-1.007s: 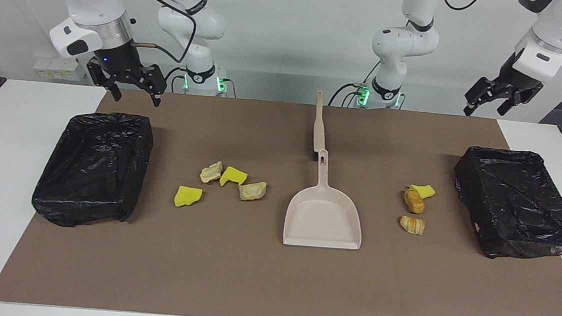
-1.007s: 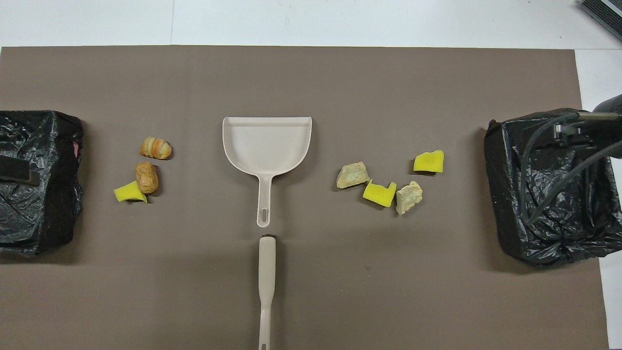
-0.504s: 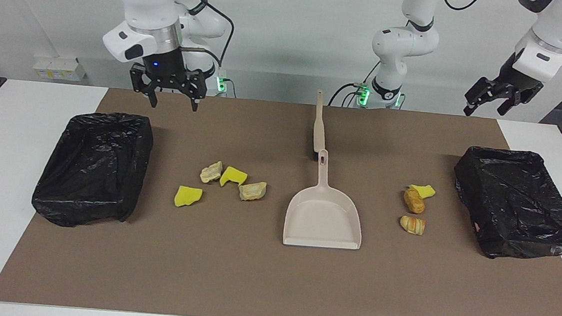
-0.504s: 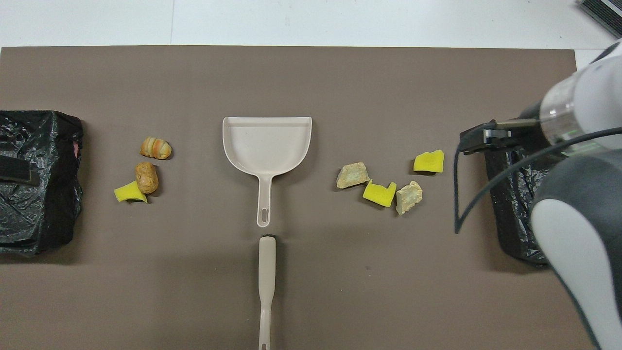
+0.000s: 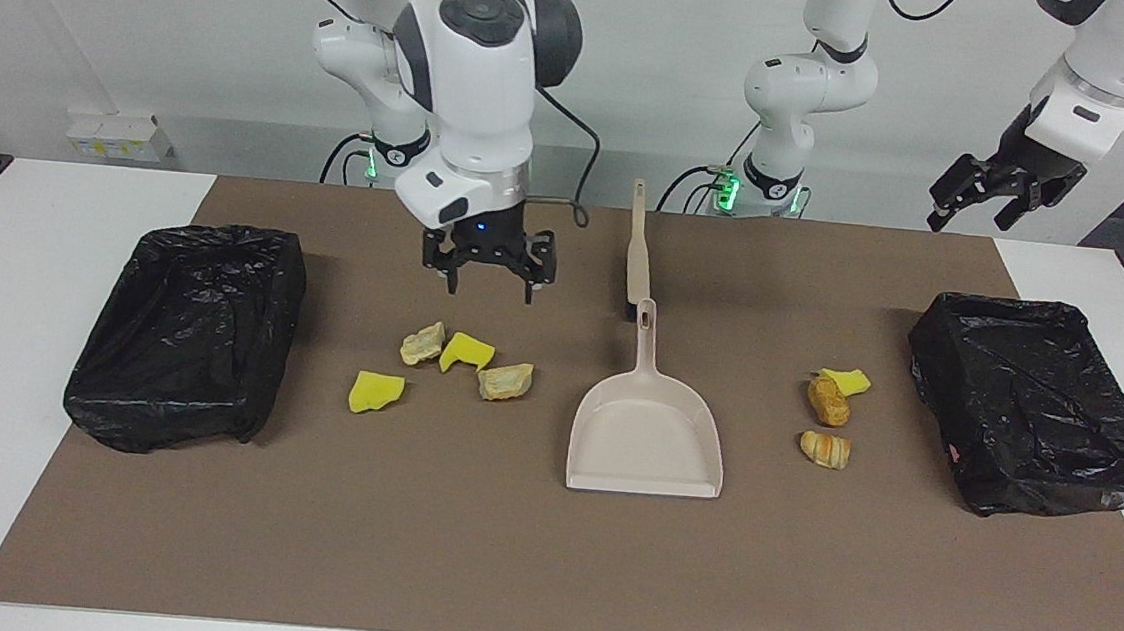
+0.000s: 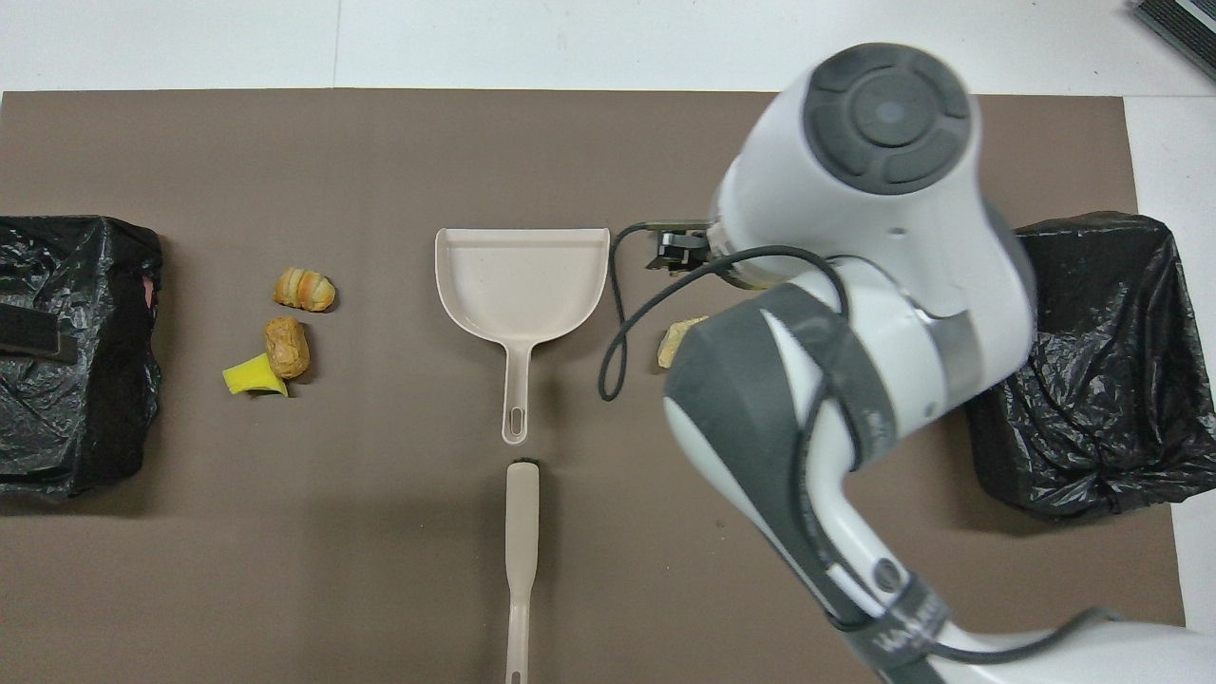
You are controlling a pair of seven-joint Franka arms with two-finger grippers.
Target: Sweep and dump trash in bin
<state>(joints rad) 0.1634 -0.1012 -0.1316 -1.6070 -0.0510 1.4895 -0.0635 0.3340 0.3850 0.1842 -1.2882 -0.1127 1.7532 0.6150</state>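
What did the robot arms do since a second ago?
The right gripper, open and empty, swung from beside the bin at its end toward the table's middle and lower, over the mat near the scraps. The left gripper waited, open. The dustpan, brush and all trash stayed put.

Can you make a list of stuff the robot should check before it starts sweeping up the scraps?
1. Right claw open and empty: ok.
2. Left claw open, waiting up off the table: ok.
3. Brush lying free, nothing on it: ok.
4. Dustpan empty, flat on the mat: ok.
5. Both bins open: ok.
6. Scraps in the dustpan: not ok, all on the mat.
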